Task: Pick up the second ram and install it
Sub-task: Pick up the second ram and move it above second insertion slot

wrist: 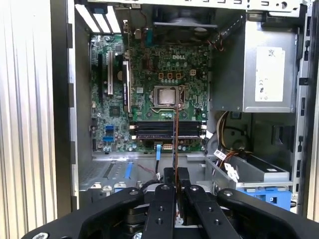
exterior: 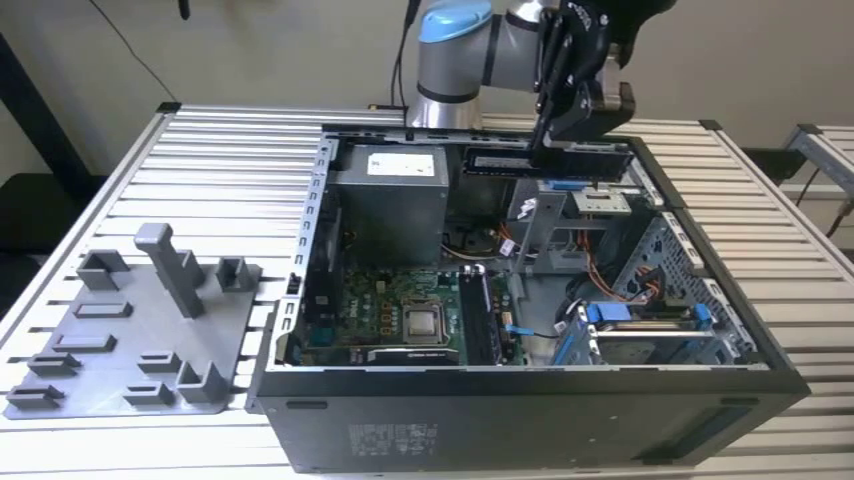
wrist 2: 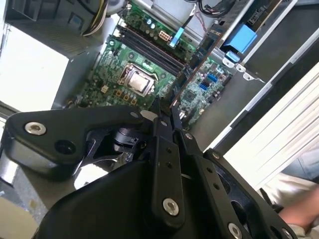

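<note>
The gripper [exterior: 571, 140] is hanging over the open PC case [exterior: 534, 420], at approx. 1 o'clock in the exterior view. Its fingers are pinching the memory stick [exterior: 547, 160], which is lying level above the case. In both wrist views the stick [wrist: 175, 129] [wrist 2: 198, 52] is pointing toward the motherboard [wrist: 149, 84], apart from it. A grey plate [exterior: 120, 350] is sitting at 8 o'clock.

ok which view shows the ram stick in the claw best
The exterior view: the second ram shows its long flat side there, gripped by the claw above the open computer case. In both wrist views it runs out from the claw nearly edge-on, a thin strip over the motherboard.
</note>
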Controlling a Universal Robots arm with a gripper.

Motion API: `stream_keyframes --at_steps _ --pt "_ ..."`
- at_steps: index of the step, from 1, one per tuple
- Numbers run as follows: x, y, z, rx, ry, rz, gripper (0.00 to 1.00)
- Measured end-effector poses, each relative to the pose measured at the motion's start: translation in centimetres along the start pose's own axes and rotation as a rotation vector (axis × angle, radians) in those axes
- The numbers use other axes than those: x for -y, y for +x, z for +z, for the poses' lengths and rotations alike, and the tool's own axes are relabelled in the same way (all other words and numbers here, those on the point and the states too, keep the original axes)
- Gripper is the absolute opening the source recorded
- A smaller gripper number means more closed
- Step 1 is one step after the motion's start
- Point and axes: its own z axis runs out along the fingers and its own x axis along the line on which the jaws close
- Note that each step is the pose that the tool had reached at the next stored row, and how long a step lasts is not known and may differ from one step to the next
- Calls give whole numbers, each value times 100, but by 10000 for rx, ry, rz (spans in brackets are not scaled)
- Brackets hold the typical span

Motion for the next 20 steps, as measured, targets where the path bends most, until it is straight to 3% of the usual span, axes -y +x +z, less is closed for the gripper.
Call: stream_keyframes --at_steps 9,16,20 --pt "-17 -140 16 4 6 79 14" --pt "-63 -336 39 4 6 83 14" --pt "-96 -508 60 4 7 83 14"
